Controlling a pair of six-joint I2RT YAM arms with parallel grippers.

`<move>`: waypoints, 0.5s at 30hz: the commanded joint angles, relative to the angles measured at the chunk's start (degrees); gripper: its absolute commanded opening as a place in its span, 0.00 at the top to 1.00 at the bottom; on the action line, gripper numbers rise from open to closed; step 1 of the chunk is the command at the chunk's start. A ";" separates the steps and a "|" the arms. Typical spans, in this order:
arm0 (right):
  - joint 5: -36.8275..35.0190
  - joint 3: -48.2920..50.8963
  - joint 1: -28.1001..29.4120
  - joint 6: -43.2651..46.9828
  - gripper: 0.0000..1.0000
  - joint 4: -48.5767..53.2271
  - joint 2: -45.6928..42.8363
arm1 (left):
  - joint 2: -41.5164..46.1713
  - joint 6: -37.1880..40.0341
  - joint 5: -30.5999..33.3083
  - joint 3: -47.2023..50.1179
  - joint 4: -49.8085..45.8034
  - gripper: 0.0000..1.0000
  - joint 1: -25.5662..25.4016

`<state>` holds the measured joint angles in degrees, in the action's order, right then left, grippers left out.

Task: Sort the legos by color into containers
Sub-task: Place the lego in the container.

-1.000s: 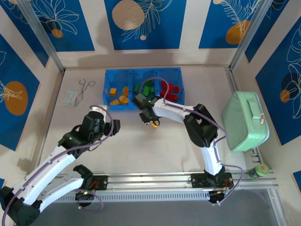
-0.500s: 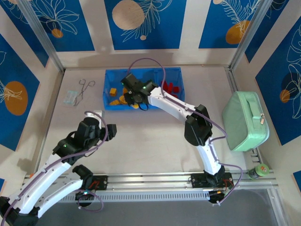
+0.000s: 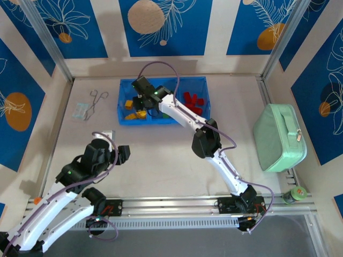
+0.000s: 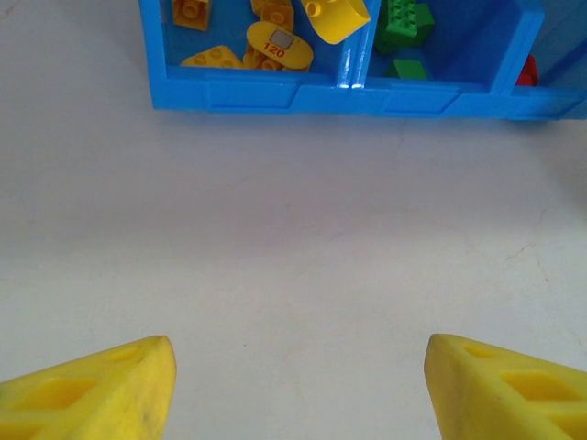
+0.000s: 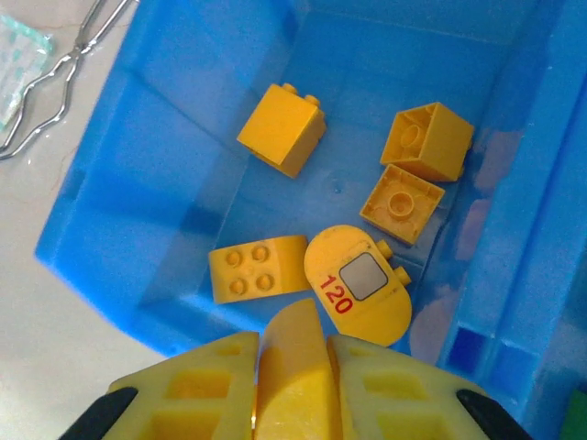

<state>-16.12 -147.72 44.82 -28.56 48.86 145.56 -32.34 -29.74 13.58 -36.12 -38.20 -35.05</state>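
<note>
The blue tray (image 3: 122,88) sits at the back of the table with three compartments. Yellow-orange legos (image 5: 282,128) lie in its left one, among them an oval piece (image 5: 359,284) marked 120. Red legos (image 3: 193,100) fill the right compartment, and green legos (image 4: 404,23) the middle one. My right gripper (image 5: 293,344) hangs over the left compartment, shut on a curved yellow lego (image 5: 295,376); from above, that gripper (image 3: 143,106) covers part of the tray. My left gripper (image 4: 298,367) is open over bare table in front of the tray (image 4: 275,96), apart from it.
Metal forceps (image 3: 96,99) and a small clear packet (image 3: 81,111) lie left of the tray. A mint-green zippered case (image 3: 280,136) stands at the right edge, with a small green bottle (image 3: 296,194) near the rail. The right arm stretches across the tray's middle.
My right gripper has carried the yellow lego from the table in front of the tray up and left over the left compartment. My left arm has drawn back toward the near edge.
</note>
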 commanded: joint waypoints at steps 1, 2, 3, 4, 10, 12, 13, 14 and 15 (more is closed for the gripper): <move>1.92 -1.95 -0.70 -1.15 0.77 -1.84 -0.01 | 0.63 -0.49 0.12 0.10 -1.01 0.28 -0.11; 1.72 -2.19 -0.76 -1.02 0.76 -2.69 -0.01 | 0.53 -0.50 0.13 0.08 -0.88 0.28 -0.12; 1.05 -2.51 -0.78 -0.85 0.74 -3.42 -0.01 | 0.37 -0.43 0.19 0.00 -0.74 0.28 -0.09; 0.42 -2.81 -0.78 -0.67 0.72 -4.12 -0.01 | 0.19 -0.45 0.21 0.02 -0.58 0.28 -0.11; -5.38 -4.94 -0.61 -0.06 0.28 -5.83 -0.01 | -1.26 -0.07 0.47 -1.40 -0.73 0.28 -0.10; -7.01 -5.76 -0.55 -0.70 0.27 -3.95 -0.54 | -1.33 0.21 0.82 -2.10 -1.33 0.28 -0.11; -7.53 -5.64 -0.44 -0.93 0.27 -3.34 -1.05 | -1.30 0.21 1.03 -2.28 -1.45 0.28 -0.12; -7.64 -5.10 -0.35 -0.96 0.27 -3.04 -1.92 | -1.24 0.29 1.24 -2.37 -1.59 0.28 -0.10; -7.74 -4.07 -0.30 -1.05 0.27 -2.75 -2.99 | -1.24 0.34 1.30 -2.38 -1.66 0.28 -0.11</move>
<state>-21.39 -151.50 44.23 -28.91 44.40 145.51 -33.61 -29.69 13.72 -36.32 -38.68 -35.05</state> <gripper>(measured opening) 0.732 0.719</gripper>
